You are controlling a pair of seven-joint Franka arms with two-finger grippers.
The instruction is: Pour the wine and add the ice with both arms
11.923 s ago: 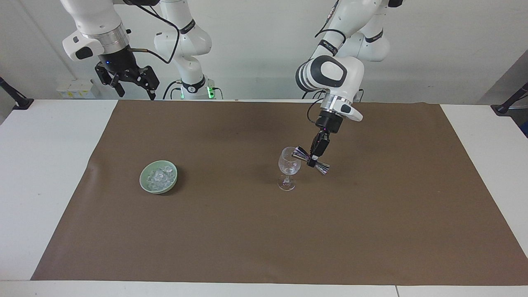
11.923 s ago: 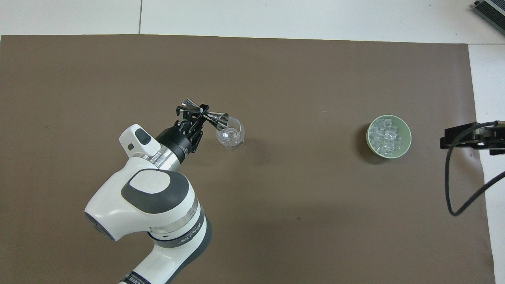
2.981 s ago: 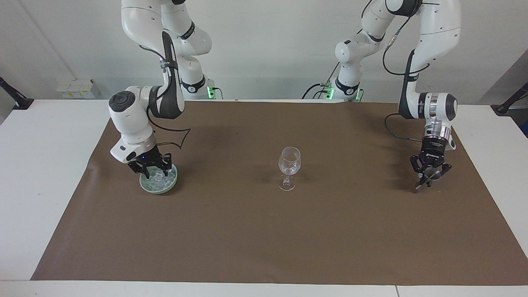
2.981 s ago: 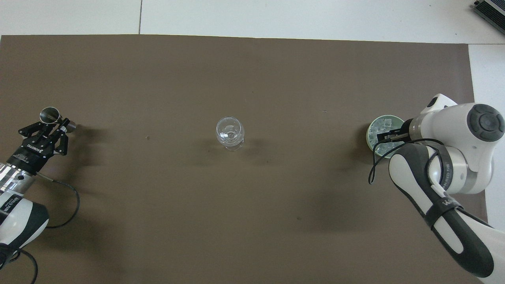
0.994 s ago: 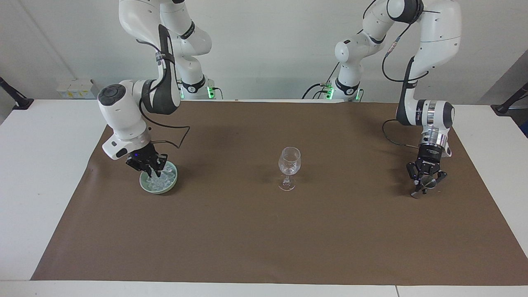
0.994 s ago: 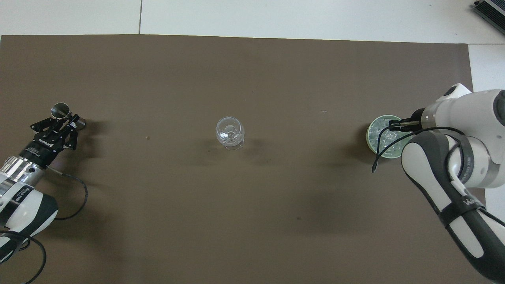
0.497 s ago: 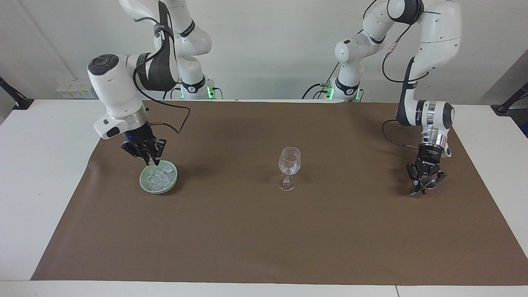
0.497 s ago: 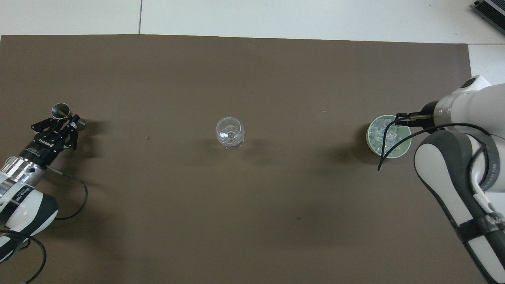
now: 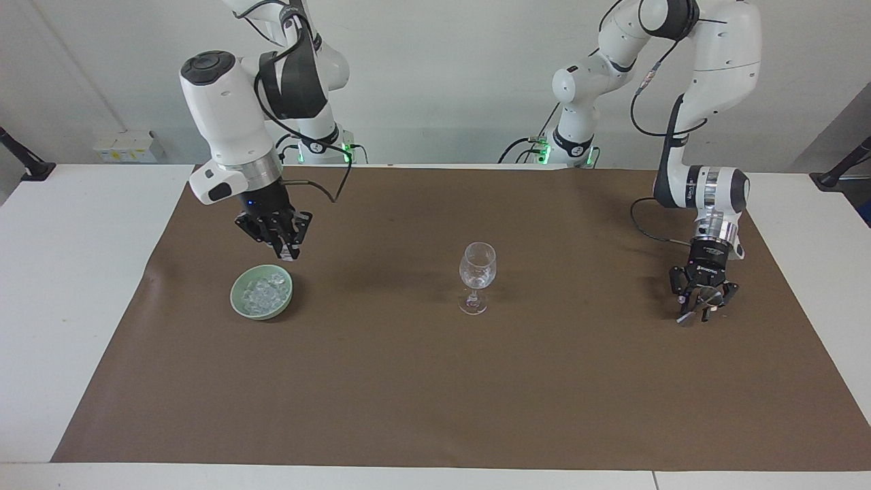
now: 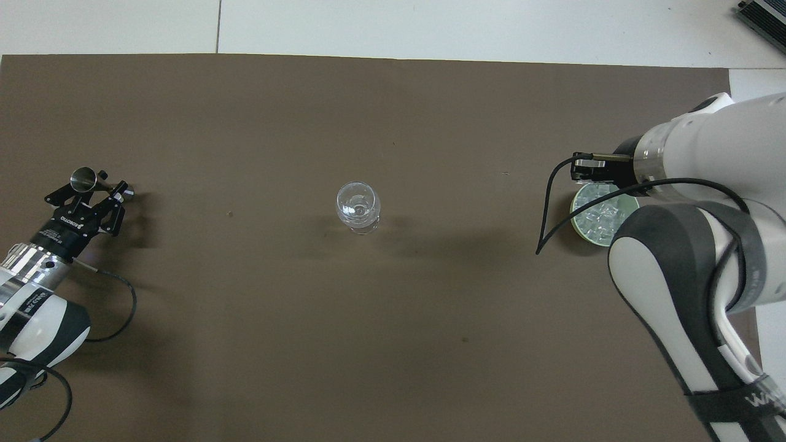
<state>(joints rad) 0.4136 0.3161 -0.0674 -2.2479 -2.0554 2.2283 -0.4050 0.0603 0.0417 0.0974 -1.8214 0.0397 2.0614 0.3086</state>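
Note:
The pale green bowl (image 9: 239,301) (image 10: 577,216) with the ice (image 9: 261,292) (image 10: 599,212) stands toward the right arm's end of the mat. My right gripper (image 9: 291,254) (image 10: 576,169) hangs high over the bowl's rim on the side toward the glass, shut on a small pale chunk of ice. The clear stemmed glass (image 9: 478,272) (image 10: 358,205) stands upright mid-mat. Toward the left arm's end, my left gripper (image 9: 703,307) (image 10: 97,189) is low over the mat around the waist of a tilted metal jigger (image 9: 708,297) (image 10: 82,178).
A brown mat (image 9: 435,395) (image 10: 368,344) covers most of the white table (image 9: 68,286). The right arm's forearm (image 10: 669,270) and its black cable (image 10: 546,209) hang over part of the bowl in the overhead view.
My right gripper has risen out of the bowl and moved toward the glass. The left gripper has moved down and away from the glass with the jigger, and its links have spread slightly.

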